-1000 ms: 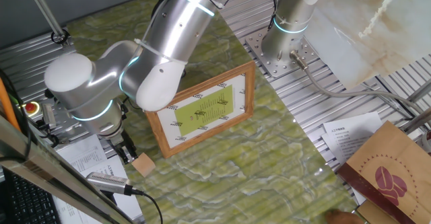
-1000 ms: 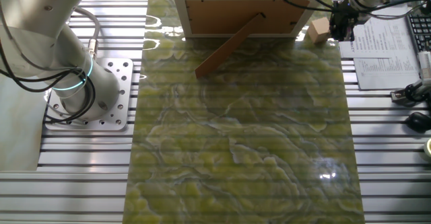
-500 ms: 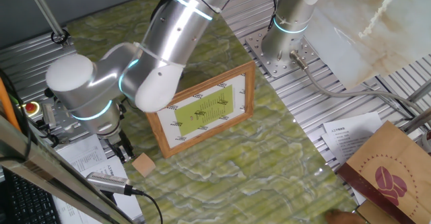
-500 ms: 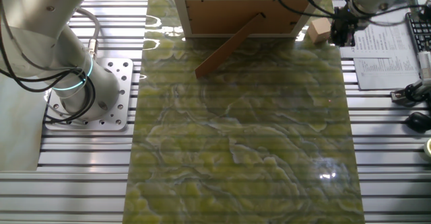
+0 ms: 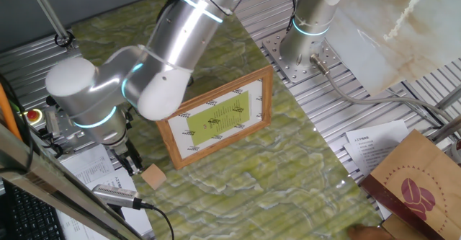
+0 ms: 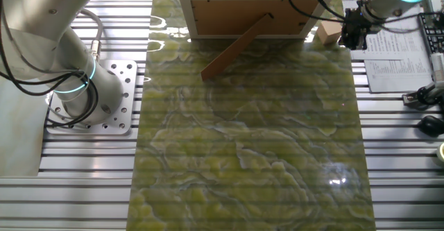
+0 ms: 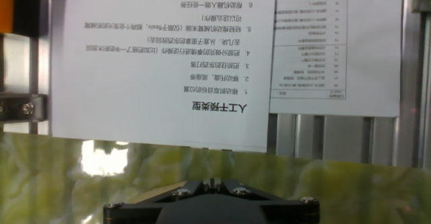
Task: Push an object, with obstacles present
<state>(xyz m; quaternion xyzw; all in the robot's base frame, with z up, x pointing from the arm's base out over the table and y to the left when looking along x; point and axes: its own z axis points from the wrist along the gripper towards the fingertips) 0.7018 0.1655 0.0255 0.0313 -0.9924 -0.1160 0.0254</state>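
At the left mat edge my gripper (image 5: 130, 159) sits low with fingers pressed together as far as I can tell, wooden cube (image 5: 153, 176) just beside it on the green mat (image 5: 288, 175), then the picture frame (image 5: 216, 117) standing near, coffee-bean bag (image 5: 414, 186) far right.

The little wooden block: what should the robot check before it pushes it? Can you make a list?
1. Gripper beside the wooden cube: ok.
2. Fingers actually touching the cube: cannot tell.
3. Fingers open or shut: shut; the hand view shows them together at its bottom edge.
4. Cube flat on the green mat: ok.
5. Picture frame clear of the cube: not ok in the other fixed view, where the cube sits right by the frame's corner.
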